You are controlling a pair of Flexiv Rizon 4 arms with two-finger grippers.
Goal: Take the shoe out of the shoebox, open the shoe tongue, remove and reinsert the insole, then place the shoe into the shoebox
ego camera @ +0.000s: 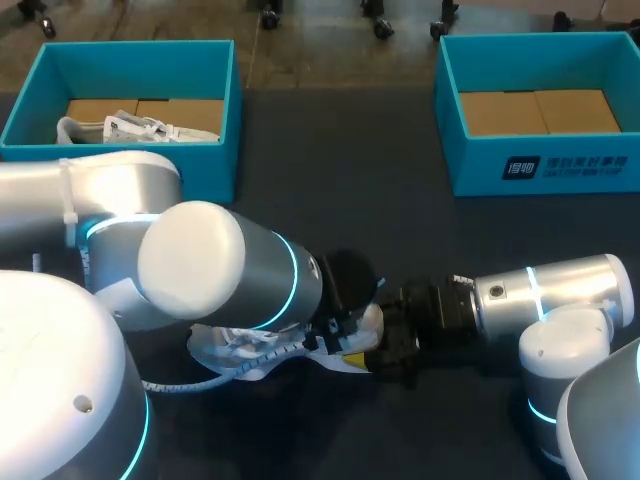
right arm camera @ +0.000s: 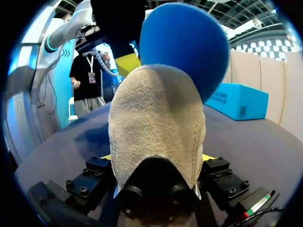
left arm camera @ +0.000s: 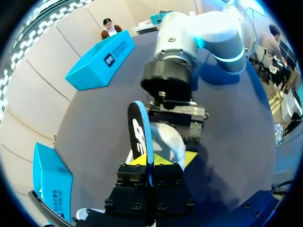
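Tabletop (ego camera: 340,200) shoe's (right arm camera: 156,118) insole (right arm camera: 184,42): blue face seen only from right wrist.

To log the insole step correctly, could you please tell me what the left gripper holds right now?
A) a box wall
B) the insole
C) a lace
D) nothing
B: in the left wrist view the left gripper is shut on the insole, which stands on edge between its fingers, with the shoe just beyond.
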